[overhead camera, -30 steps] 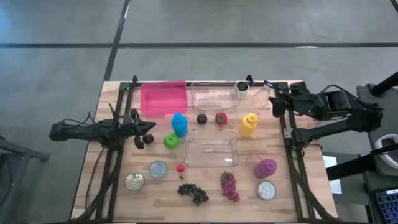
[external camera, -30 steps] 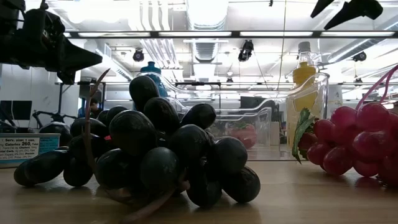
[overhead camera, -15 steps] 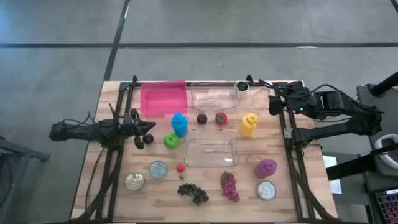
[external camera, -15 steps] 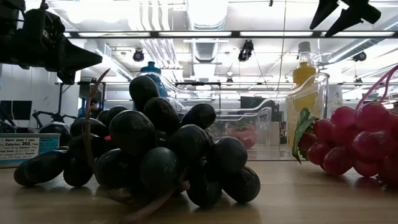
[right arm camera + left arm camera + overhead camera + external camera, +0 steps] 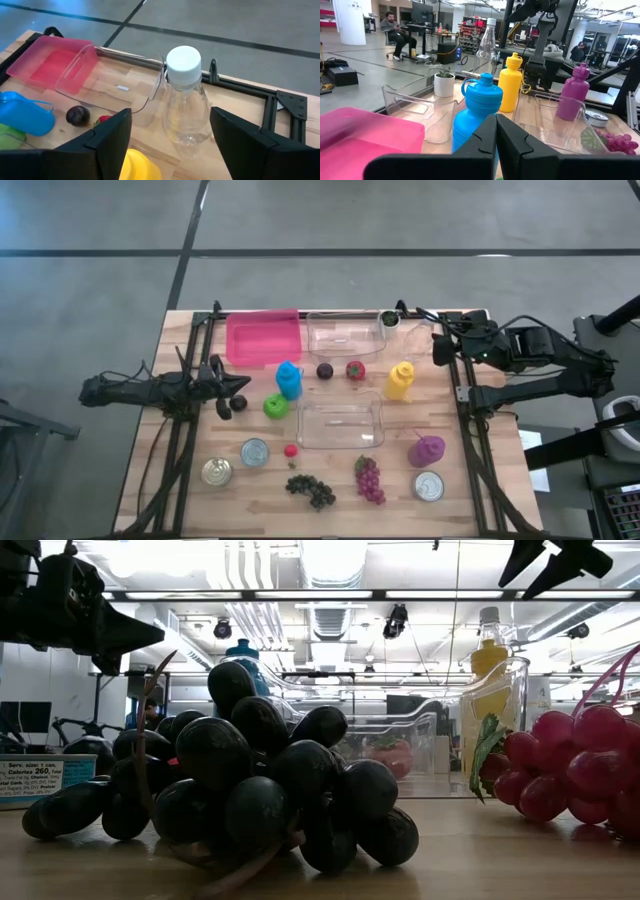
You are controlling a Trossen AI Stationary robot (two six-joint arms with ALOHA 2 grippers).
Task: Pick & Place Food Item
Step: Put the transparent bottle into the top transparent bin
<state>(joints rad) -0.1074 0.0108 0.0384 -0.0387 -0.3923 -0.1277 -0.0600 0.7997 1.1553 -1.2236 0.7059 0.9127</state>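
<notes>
- High view first: my right gripper (image 5: 440,345) hangs over the back right part of the table (image 5: 470,510), fingers spread wide and gripping nothing.
- Right wrist view shows why I'm here: a clear bottle (image 5: 184,100) with a white cap stands upright just ahead of me, framed between my two dark fingers (image 5: 107,140). It is apart from them, no contact yet.
- Whether the bottle is what I'm after I can't say; the task only names a food item, and the bottle simply sits in my line.
- Beyond the bottle lies a clear bin (image 5: 112,82), and past that a pink bin (image 5: 55,62); either looks to me like a likely drop place, since both are open-topped.
- Candidate food sits past my fingers toward the table's middle: a dark plum (image 5: 77,115) and a red strawberry (image 5: 355,369) side by side, just short of the clear bin.
- A yellow bottle (image 5: 399,379) stands close below me, so any dive toward the fruit needs to clear it.
- My left gripper (image 5: 236,395) waits over the far side of the table, clenched shut on nothing, a short way from the blue bottle (image 5: 477,117).
- Low view: dark grapes (image 5: 240,785) and red grapes (image 5: 575,765) rest on the near edge, well apart from both my grippers.
</notes>
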